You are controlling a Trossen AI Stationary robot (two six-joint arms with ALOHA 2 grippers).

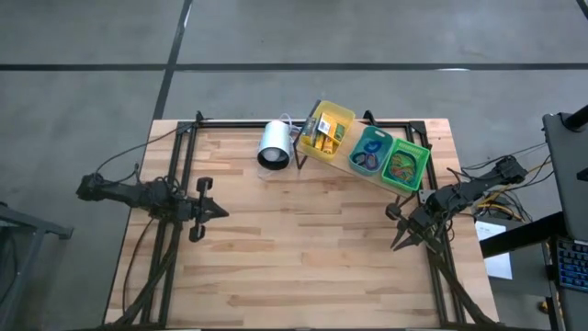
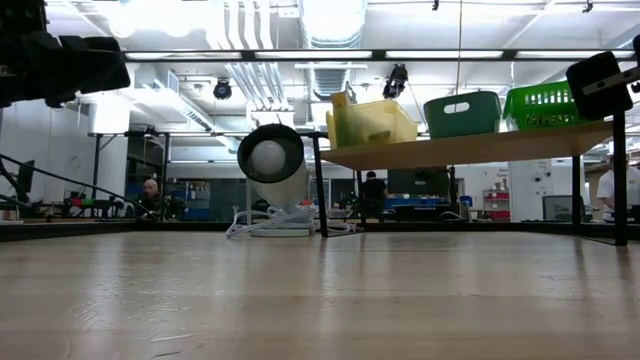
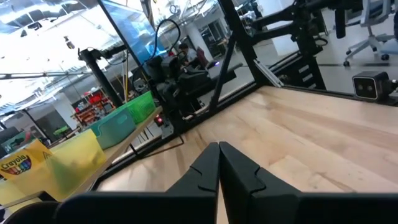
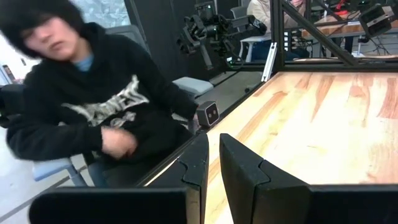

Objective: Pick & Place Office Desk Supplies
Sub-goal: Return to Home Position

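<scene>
The left gripper (image 1: pixel 220 211) is clenched on nothing, well above the table's (image 1: pixel 303 267) left side. The right gripper (image 1: pixel 404 241) hangs near the right edge, fingers a crack apart, empty. The supplies sit in 3 bins (image 1: pixel 367 147) on the raised board at the back. A good first reach would open wide and come down square over 1 bin.

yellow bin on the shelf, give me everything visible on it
The yellow bin looks like plastic, open-topped and rectangular. It sits upright at the left end of the slanted wooden board, next to the teal bin, at the table's far edge. Inside are small yellow boxes and packets; one pokes above its rim in the low view. No gripper touches it.
</scene>
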